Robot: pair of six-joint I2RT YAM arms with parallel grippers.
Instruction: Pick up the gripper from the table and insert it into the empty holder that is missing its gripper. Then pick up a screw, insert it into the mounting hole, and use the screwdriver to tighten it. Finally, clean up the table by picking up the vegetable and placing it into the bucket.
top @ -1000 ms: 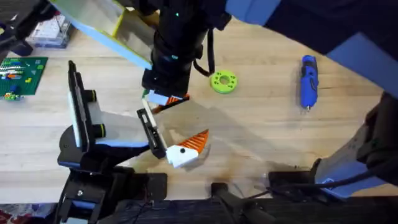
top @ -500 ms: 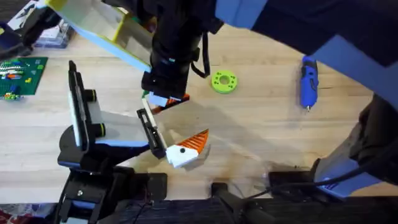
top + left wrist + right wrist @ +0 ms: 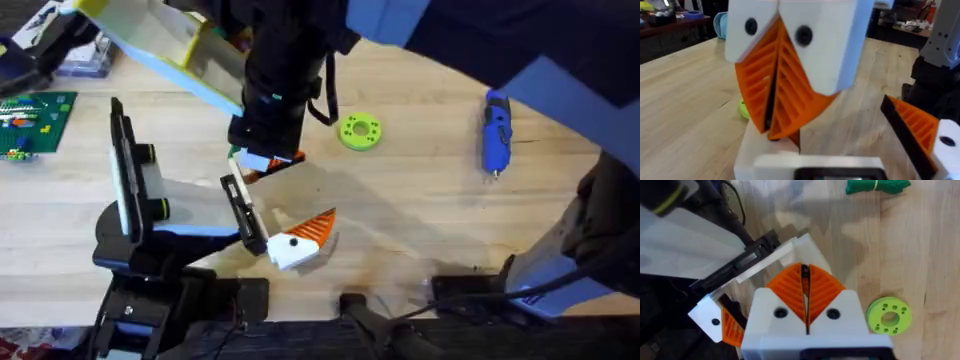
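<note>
The gripper (image 3: 300,238) is seen sitting in the left gripper's holder, under the right gripper (image 3: 262,163), whose pads are closed on a small dark screw; the left gripper's (image 3: 774,95) stand wide apart.

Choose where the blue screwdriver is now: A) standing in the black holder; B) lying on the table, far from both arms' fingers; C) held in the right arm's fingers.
B: the blue screwdriver lies alone on the table, past the green ring.
</note>
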